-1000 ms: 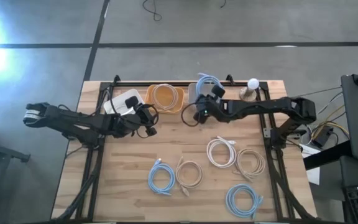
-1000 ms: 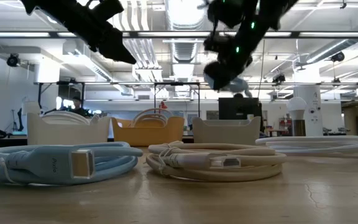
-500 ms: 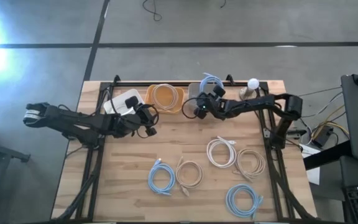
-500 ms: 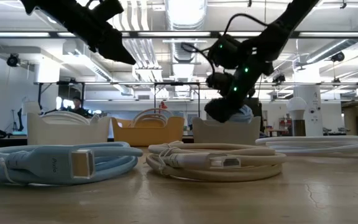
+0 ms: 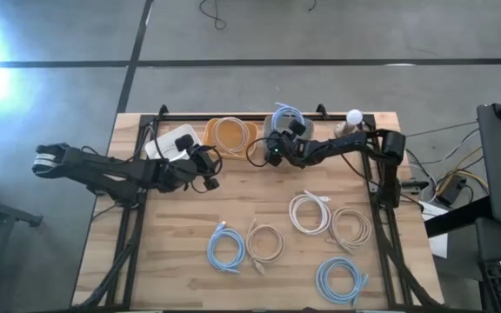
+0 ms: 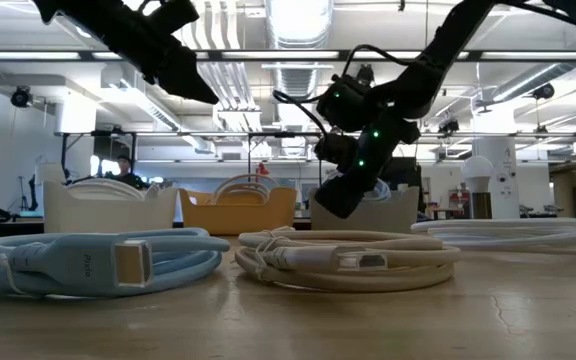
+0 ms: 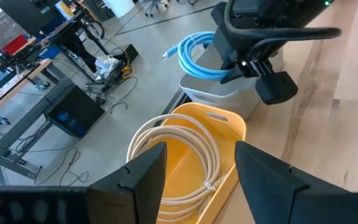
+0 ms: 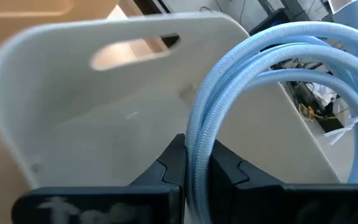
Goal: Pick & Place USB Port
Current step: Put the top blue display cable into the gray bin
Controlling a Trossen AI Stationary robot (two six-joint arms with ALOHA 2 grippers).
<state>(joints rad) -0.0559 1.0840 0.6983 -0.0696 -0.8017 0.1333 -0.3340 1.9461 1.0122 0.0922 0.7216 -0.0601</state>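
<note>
Fingers of the right pincer are pinching several strands of the light-blue cable coil together, closed tight on them with no gap showing. In the high view this pincer is hanging at the white bin at the tabletop's far edge, and most of the coil is rising out of the bin's top, so the cable is sitting half in, half above that bin. Judging by the braided jacket, the coil is behaving as a light, soft, springy bundle: it is keeping its round shape, standing up from the gripped strands, and loops may be catching on the bin's rim. A hold across several strands is carrying it more predictably than a hold on one strand would; the braid looks grippy enough not to slip.

Beside the white bin, the yellow bin is holding a cream cable coil. Left pincer is waiting over the tabletop just in front of it, fingers spread wide and holding nothing. Nearer the front edge, more blue and cream coils are lying loose.
</note>
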